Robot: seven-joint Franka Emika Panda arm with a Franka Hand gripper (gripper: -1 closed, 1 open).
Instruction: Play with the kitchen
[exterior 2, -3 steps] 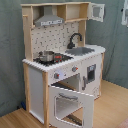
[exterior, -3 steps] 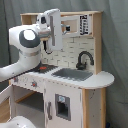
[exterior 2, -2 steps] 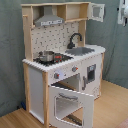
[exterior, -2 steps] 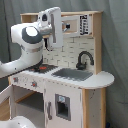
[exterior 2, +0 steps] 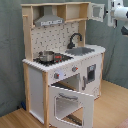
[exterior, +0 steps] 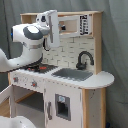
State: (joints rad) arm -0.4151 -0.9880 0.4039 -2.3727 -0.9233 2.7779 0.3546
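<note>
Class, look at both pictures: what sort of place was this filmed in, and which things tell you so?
Probably a robot test space set up indoors, not a real kitchen: a child's toy kitchen stands on a wooden floor before a plain grey curtain, with a white robot arm beside it.

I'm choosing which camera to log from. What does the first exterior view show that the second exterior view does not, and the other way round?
Only the first exterior view shows most of the robot arm, raised in front of the toy kitchen's upper shelf. Only the second exterior view shows the grey hood, the pot on the stove and the oven door hanging open. Both exterior views show the black faucet and the sink.
</note>
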